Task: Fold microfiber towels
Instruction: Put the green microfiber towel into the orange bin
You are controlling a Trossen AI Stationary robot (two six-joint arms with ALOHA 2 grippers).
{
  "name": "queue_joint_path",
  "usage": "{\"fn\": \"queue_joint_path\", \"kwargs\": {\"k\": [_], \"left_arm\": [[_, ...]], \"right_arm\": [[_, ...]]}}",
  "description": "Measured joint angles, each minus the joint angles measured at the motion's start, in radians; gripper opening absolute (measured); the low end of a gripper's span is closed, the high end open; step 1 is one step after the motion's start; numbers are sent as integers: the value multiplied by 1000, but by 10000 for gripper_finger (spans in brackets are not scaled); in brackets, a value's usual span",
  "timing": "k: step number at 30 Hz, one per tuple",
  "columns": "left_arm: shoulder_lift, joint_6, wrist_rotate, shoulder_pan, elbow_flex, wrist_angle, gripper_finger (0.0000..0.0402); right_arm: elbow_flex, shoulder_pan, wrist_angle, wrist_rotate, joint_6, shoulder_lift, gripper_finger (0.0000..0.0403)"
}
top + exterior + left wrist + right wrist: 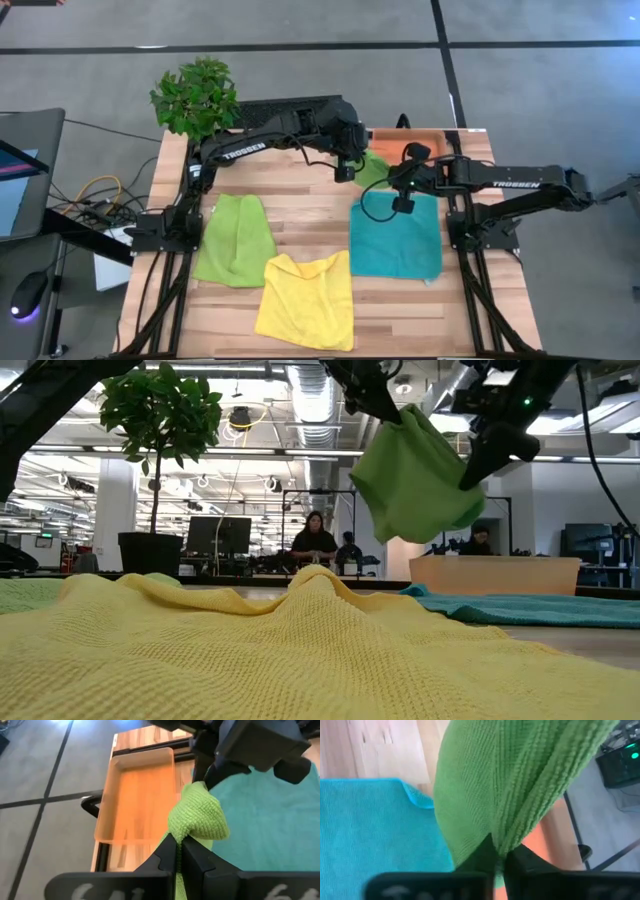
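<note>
A green microfiber towel (418, 478) hangs bunched in the air over the table's far right part, between my two grippers. My left gripper (177, 851) is shut on its upper left end and my right gripper (499, 859) is shut on its right side. A teal towel (395, 238) lies flat at the right. A lime towel (235, 240) lies at the left, and a rumpled yellow towel (305, 300) lies near the front edge. My left gripper pinches a bunched fold of the green towel (186, 831) between its two fingers, slanting down from the table's left. How many layers it has, I cannot tell. The towel is lifted clear of the table and sags below the fingers. My right gripper pinches a gathered fold of the green towel (506, 839) between its two fingers, slanting down from the table's right. Several ridges of cloth run into the fingers. The cloth hangs clear above the teal towel's far edge.
A shallow orange tray (135, 795) stands at the table's far right corner, just beyond the hanging towel. A potted plant (195, 95) stands at the far left corner. Bare wood (300, 215) shows in the middle between the lime and teal towels.
</note>
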Motion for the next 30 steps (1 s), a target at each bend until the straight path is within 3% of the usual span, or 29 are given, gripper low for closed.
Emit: {"fn": "queue_joint_path", "kwargs": {"k": [2,9,18,30], "left_arm": [[0,-2,-2,0,0,-4,0],[-1,-33,-88,9,-56,8,0],[-4,-42,-104,51,-194,316,0],[-1,-9,-103,90,-424,732,0]], "right_arm": [[0,1,-3,10,-10,-12,13],[0,-15,-17,133,5,-93,15],[0,-139,-36,262,6,-111,14],[-7,-351,41,260,6,-109,9]]}}
